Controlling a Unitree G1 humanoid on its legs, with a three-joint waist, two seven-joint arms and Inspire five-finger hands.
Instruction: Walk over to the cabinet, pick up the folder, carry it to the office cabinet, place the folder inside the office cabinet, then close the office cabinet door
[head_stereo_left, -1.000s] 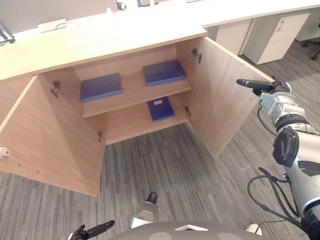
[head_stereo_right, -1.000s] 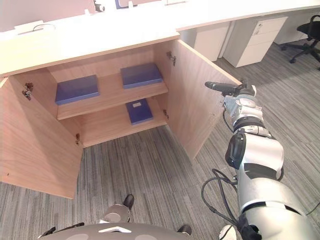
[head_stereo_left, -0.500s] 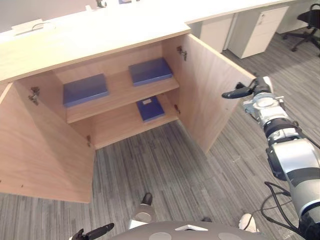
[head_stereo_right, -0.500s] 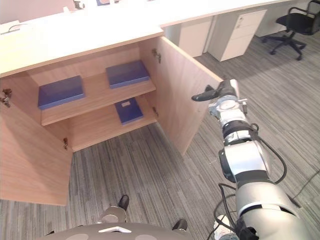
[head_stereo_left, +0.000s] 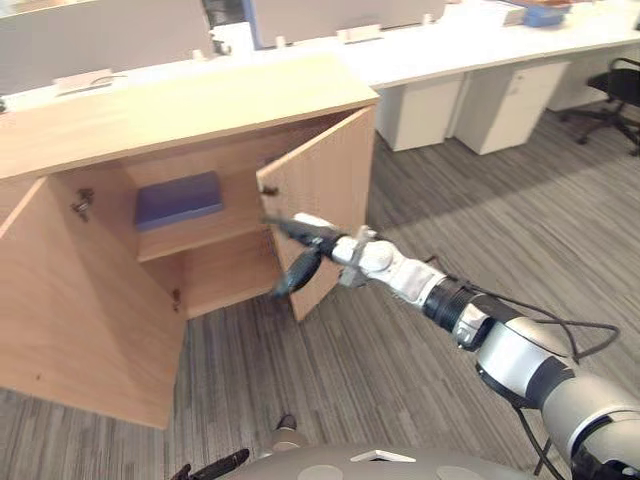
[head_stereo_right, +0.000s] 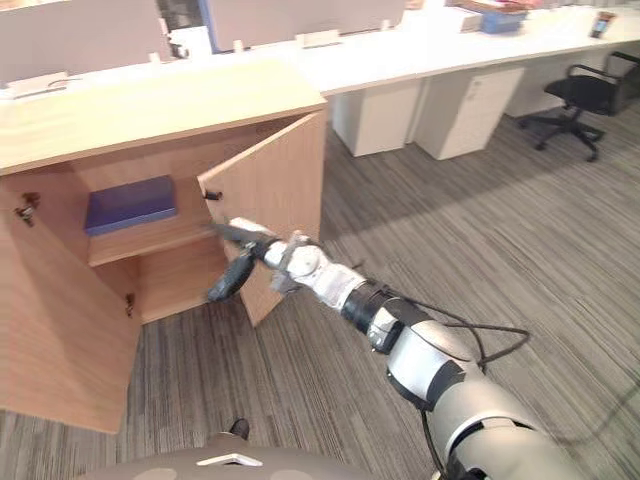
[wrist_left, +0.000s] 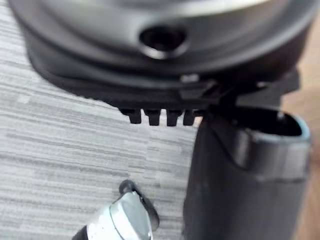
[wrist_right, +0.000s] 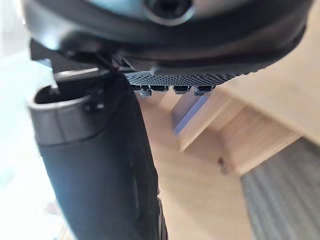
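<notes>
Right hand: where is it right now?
In the left eye view the right hand is mid-frame, fingers straight against the partly closed right door of the cabinet, right of and below the blue folder on the upper shelf.

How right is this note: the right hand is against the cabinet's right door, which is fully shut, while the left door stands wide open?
One slip: the right door is only partly closed, a blue folder showing on the shelf past its edge, as the left eye view shows. The right hand is against it; the left door stands wide open.
</notes>
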